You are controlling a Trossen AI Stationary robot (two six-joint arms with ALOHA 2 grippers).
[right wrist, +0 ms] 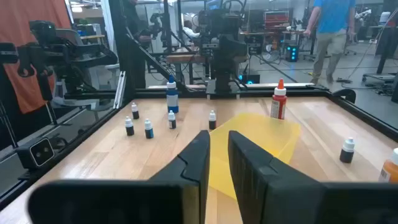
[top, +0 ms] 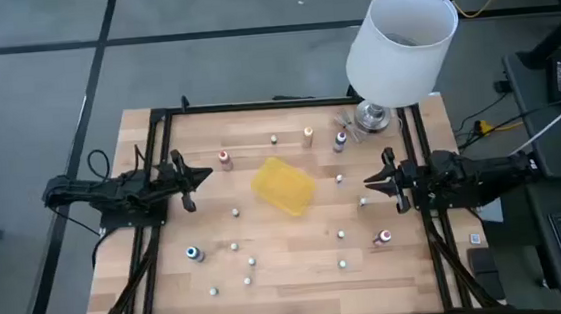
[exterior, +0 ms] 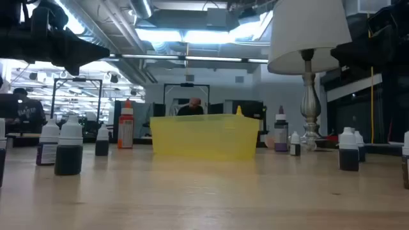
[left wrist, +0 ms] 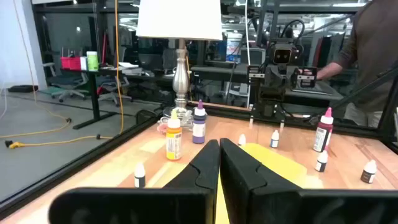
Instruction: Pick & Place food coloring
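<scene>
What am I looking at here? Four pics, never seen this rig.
It is a table robot with two dark arms, seen by four cameras at one moment. One looks straight down, one sits at table height, and one rides on each wrist. The left gripper and right gripper wait at opposite sides of the wooden table, the left shut, the right slightly open, both empty. Scattered tiny food coloring bottles stand around a yellow tray near the middle; none is in it yet. A white lamp stands at a far corner. People show in the room behind.
</scene>
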